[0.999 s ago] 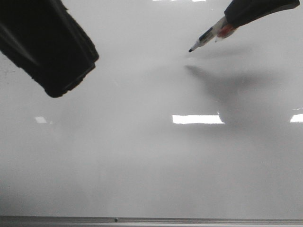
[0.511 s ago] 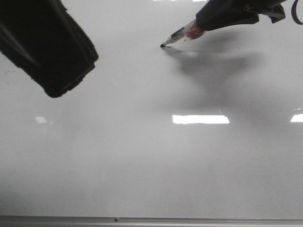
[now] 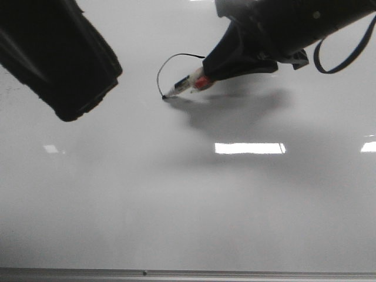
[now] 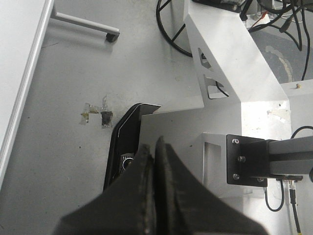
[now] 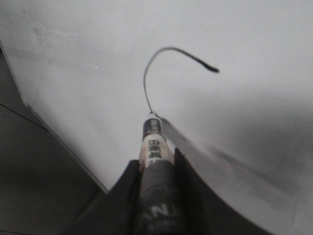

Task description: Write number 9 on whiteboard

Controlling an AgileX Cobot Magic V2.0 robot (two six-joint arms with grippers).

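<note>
The whiteboard (image 3: 176, 200) fills the front view. My right gripper (image 3: 214, 66) is shut on a marker (image 3: 188, 83) whose black tip touches the board. A thin black open arc (image 3: 160, 73) runs from near the gripper round to the tip. No whole figure 9 shows. In the right wrist view the marker (image 5: 153, 139) sits between the fingers of my right gripper (image 5: 155, 164), with the arc (image 5: 159, 56) beyond its tip on the board (image 5: 244, 44). My left gripper (image 3: 61, 61) hangs at the upper left, shut and empty. Its fingers (image 4: 154, 144) are pressed together over the floor.
The board's thin metal edge (image 3: 188, 274) runs along the near side. Bright light reflections (image 3: 249, 148) lie on the board. The left wrist view shows the grey floor (image 4: 58, 147), a white robot base (image 4: 230, 58), cables and a table leg (image 4: 83, 22).
My right gripper has moved left and nearer with the marker. The tip came down onto the board and drew the curved arc. My left gripper has not moved.
</note>
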